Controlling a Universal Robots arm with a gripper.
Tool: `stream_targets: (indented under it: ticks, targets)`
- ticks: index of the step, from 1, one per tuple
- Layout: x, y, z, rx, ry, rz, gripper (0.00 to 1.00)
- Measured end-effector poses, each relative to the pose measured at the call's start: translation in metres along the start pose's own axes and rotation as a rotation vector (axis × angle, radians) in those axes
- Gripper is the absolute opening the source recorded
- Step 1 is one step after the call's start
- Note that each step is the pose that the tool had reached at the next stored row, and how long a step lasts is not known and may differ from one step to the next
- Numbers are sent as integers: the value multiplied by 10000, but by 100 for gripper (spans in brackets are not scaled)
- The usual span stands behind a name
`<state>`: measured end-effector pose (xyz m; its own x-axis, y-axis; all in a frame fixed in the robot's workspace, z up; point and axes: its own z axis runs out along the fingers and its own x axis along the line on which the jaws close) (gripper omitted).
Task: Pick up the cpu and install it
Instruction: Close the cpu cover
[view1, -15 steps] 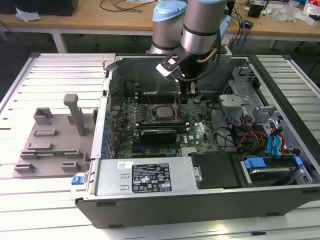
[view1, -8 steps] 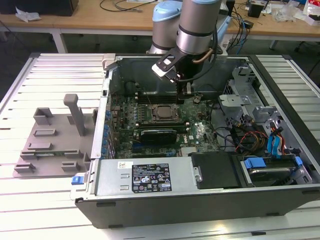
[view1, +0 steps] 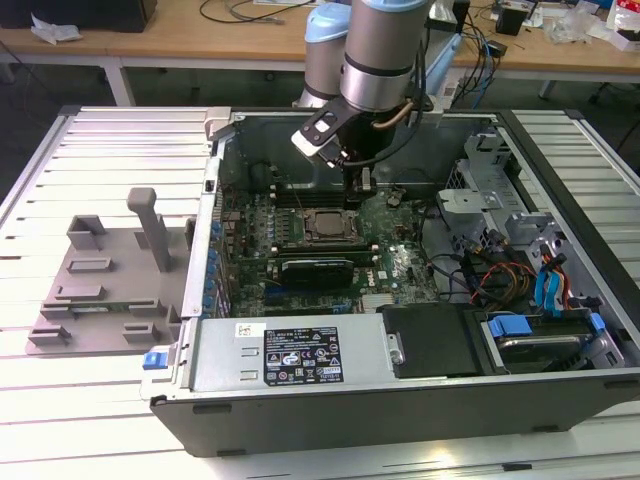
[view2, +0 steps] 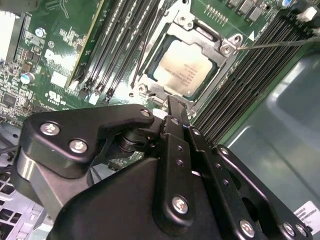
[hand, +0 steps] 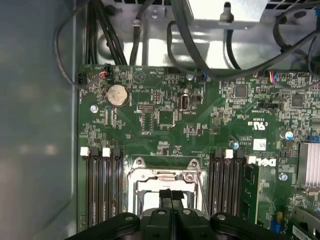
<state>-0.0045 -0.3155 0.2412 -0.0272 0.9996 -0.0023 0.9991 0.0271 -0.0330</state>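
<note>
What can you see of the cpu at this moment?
The cpu is a flat square chip with a silver-grey metal top and faint print. It lies level inside the metal socket frame on the green board, which frames it on all sides. The gripper, jaws shut, hangs beside the frame. Nothing rests on the chip's top.

Over the board (hand: 165, 115): open from above
Socket frame (hand: 162, 175): gripper (hand: 171, 196) hangs just above it, its tips closed together
Memory slots (hand: 102, 190): close ranks on both sides of the frame
Case wall (hand: 35, 125): just beside the outer slots
Cables (view1: 490, 280): tangled toward the exterior view's right
</note>
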Motion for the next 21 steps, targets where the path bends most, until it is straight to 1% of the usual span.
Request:
stream_targets:
  ticks: [3, 7, 8, 10, 11, 12, 15, 18, 20, 21]
  targets:
    - [2, -71, 14, 0, 0, 0, 11]
    - [3, -122, 22, 0, 0, 0, 11]
    - [4, -145, 26, -1, 0, 0, 11]
    - [7, -215, 45, -1, 2, 0, 11]
    - [8, -266, 70, -1, 1, 0, 11]
    - [9, -308, 109, -1, 1, 0, 11]
    - [10, -347, 207, -1, 1, 0, 11]
    - [12, -384, 271, 0, 0, -1, 11]
    - [13, -416, 327, 0, 0, 0, 11]
    - [14, -426, 341, 0, 0, 0, 11]
